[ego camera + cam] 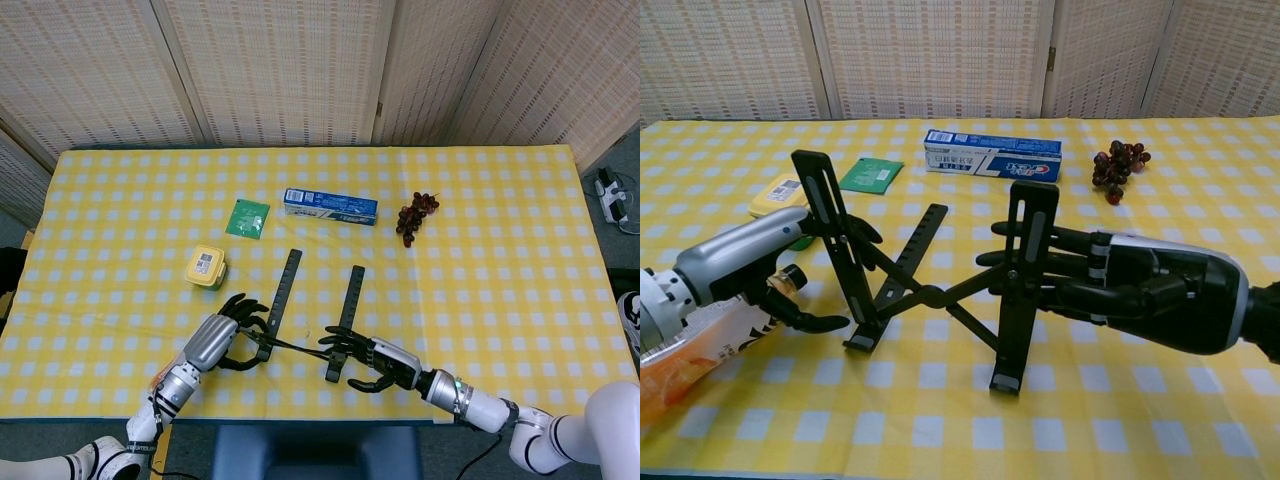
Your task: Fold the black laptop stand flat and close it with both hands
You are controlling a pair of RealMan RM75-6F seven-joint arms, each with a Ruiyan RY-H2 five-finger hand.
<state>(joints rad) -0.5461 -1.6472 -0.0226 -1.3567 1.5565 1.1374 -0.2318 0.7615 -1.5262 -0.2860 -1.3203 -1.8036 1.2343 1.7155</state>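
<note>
The black laptop stand [930, 290] [300, 320] stands unfolded near the table's front edge, two upright slotted bars joined by crossed struts. My left hand [750, 260] [215, 340] grips the left bar [835, 240] from the outside, fingers curled around it. At the right bar [1025, 270], my right hand [1130, 290] [385, 362] is open, its fingers [1015, 258] straight behind the bar's middle. The stand sits slightly skewed, bars leaning back.
A blue toothpaste box [990, 153] [330, 206] and a bunch of dark grapes [1118, 167] [414, 216] lie behind the stand. A green packet [871, 174] [247, 217] and a yellow tub [205, 267] lie at the left. An orange bottle [685, 360] lies under my left forearm.
</note>
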